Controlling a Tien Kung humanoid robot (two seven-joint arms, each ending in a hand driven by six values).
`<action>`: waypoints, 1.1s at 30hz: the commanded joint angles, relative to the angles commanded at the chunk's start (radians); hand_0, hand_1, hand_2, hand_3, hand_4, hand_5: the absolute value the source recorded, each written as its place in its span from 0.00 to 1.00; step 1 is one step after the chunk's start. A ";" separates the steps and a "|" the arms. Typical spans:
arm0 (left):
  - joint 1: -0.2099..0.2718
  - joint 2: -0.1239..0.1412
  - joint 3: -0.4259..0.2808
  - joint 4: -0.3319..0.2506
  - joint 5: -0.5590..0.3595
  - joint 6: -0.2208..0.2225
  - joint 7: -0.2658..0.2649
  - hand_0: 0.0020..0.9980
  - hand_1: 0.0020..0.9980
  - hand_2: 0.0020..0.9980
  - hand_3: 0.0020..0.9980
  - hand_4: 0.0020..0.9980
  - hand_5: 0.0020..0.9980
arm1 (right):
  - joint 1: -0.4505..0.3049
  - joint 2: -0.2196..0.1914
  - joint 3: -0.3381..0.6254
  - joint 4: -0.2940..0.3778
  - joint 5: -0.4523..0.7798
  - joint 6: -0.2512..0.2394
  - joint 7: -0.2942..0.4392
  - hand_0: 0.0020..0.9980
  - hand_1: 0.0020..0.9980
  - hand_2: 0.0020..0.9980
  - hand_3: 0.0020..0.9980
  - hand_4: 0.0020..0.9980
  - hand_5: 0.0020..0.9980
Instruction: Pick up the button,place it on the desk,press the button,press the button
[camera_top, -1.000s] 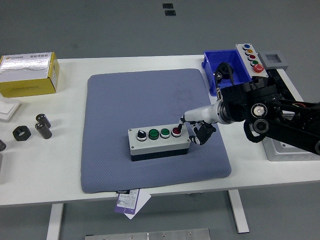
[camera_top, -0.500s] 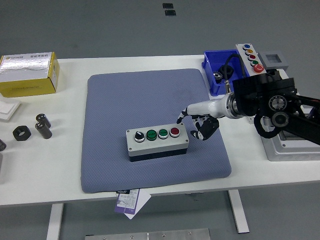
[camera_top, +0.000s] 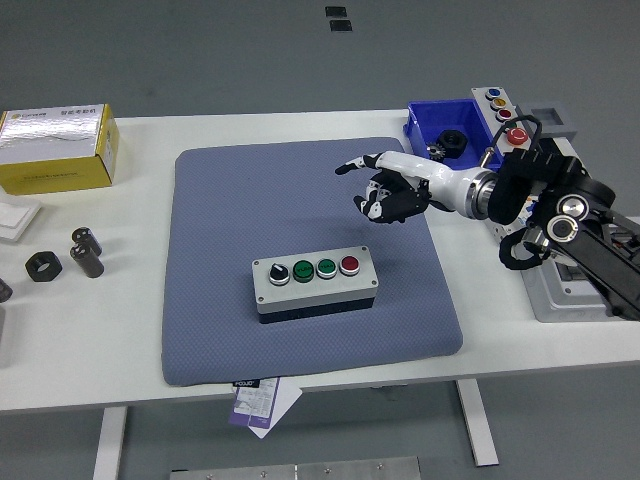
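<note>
The robot hand (camera_top: 385, 190) has lifted off the red button (camera_top: 349, 265) and drawn back.

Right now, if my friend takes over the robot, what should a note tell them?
Right hand: above the far right part of the blue mat, index finger pointing, other fingers curled, holding nothing. It has lifted off the red button it touched a second ago.
Left hand: out of view.
Button box: sits flat on the mat, near the middle, with a black knob, two green buttons and the red one.
Done: box placed, red button touched.
Left: I cannot tell whether another press is due.
</note>
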 joint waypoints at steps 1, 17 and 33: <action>0.000 0.000 0.000 0.000 0.001 0.000 0.000 0.77 0.76 0.73 0.85 0.75 0.23 | -0.027 0.017 0.015 -0.032 0.039 -0.032 0.039 0.10 0.28 0.53 0.91 0.69 0.21; 0.000 -0.002 0.000 0.000 0.024 -0.019 0.007 0.77 0.76 0.73 0.84 0.75 0.22 | -0.300 0.021 -0.008 -0.120 0.505 -0.333 0.616 0.87 0.79 0.79 0.80 0.96 0.97; -0.006 -0.005 0.023 0.005 -0.017 -0.048 0.004 0.77 0.76 0.72 0.84 0.75 0.22 | -0.288 0.003 -0.118 -0.055 0.432 -0.488 0.793 0.85 0.77 0.78 0.77 0.93 1.00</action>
